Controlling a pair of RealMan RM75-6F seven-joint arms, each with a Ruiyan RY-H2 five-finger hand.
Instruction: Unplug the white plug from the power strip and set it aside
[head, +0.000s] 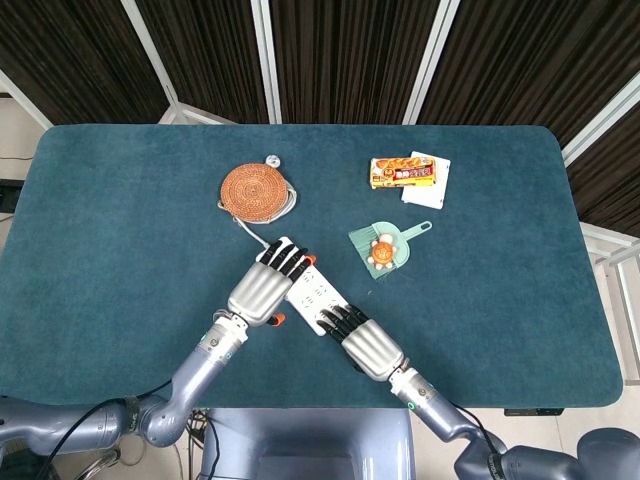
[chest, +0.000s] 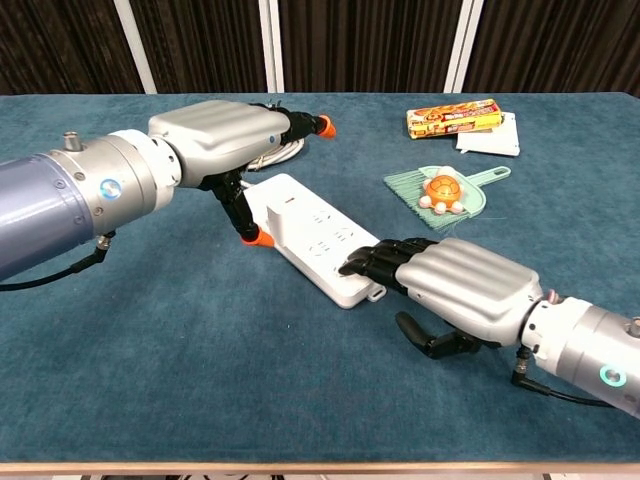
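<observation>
Only chest view shows white plug (chest: 288, 206), head view hides it

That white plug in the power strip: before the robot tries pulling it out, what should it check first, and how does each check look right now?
1. White plug still seated in the power strip: ok, it stands in the far end.
2. Left hand around the plug: not ok, it hovers over that end, with no grip on the plug visible.
3. Right hand steadying the strip: ok, its fingertips rest on the near end.
4. Cable free to follow: cannot tell, it runs under the woven coaster.
5. Room to set the plug aside: ok, bare table lies to the left.
</observation>
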